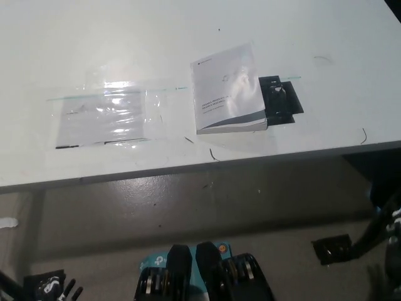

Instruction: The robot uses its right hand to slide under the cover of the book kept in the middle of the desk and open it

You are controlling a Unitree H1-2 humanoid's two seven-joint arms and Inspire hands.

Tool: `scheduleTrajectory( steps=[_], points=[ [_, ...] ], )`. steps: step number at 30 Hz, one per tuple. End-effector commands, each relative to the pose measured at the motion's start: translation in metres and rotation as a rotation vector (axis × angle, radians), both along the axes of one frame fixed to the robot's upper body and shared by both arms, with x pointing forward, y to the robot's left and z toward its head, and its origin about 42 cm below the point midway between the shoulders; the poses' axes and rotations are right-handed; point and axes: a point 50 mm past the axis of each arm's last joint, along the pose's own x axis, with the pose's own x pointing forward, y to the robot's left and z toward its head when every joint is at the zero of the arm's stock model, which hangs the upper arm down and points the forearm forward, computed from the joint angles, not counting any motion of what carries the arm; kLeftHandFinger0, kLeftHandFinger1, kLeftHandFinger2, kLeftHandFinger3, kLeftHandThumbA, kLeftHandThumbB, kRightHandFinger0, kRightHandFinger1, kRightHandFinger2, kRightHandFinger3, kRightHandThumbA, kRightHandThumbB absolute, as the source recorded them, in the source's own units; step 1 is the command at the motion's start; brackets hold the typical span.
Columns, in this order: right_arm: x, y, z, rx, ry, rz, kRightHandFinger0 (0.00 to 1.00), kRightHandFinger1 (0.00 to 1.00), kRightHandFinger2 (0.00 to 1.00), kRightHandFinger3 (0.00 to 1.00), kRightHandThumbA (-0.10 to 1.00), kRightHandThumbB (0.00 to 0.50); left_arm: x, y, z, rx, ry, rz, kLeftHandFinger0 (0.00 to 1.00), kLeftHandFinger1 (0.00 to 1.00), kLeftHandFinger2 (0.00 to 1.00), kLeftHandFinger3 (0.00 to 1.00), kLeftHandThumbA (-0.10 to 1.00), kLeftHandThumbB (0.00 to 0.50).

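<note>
A closed book (227,88) with a white and grey cover lies flat on the white desk (156,37), right of its middle and a little askew. My black right hand (332,249) hangs low at the bottom right, below the desk's front edge and far from the book. It is too dark to read its state. My left hand (53,289) rests at the bottom left corner, also below the desk, with its fingers apart and nothing in it.
A flat black object (280,100) lies against the book's right edge, partly under it. A clear plastic sheet (103,116) is taped to the desk left of the book. The desk's front edge (188,170) runs across the picture, with grey floor (188,207) below.
</note>
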Motion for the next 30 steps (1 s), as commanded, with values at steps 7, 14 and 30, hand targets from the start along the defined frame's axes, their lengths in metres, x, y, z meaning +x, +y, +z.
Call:
scheduleTrajectory(
  steps=[7, 14, 30],
  points=[
    [0.028, -0.014, 0.067, 0.089, -0.137, -0.086, 1.00, 1.00, 1.00, 1.00, 1.00, 0.150, 0.011, 0.001, 0.012, -0.030, -0.073, -0.003, 0.82, 0.83, 0.88, 0.95, 0.93, 0.203],
    [0.063, -0.013, 0.133, 0.045, -0.251, -0.068, 1.00, 1.00, 1.00, 1.00, 1.00, 0.158, 0.021, 0.003, 0.012, -0.031, -0.082, 0.004, 0.79, 0.80, 0.83, 0.88, 0.91, 0.199],
    [0.133, 0.058, 0.210, -0.064, -0.377, 0.181, 1.00, 1.00, 1.00, 1.00, 1.00, 0.136, 0.026, 0.007, 0.014, -0.015, -0.097, -0.011, 0.79, 0.79, 0.83, 0.91, 0.92, 0.198]
  ],
)
